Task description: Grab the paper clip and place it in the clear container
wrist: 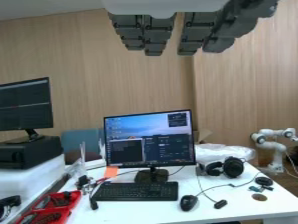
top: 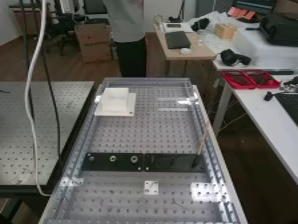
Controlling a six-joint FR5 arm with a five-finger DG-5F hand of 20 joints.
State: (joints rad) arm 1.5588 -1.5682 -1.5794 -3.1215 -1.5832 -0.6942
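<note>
Right of the bench (top: pixel 123 137) stands a desk (top: pixel 263 112); the hand (wrist: pixel 157 34) is empty, fingers straight; picking and placing seemingly remain.

Black strip (top: pixel 123 165) across a silver-grey bench (top: pixel 120 196) patterned with rows of small dark holes. Beyond the strip, a plain white block (top: pixel 116 102); nearer than it, a small white plate (top: pixel 151 184) with dark dots.
</note>
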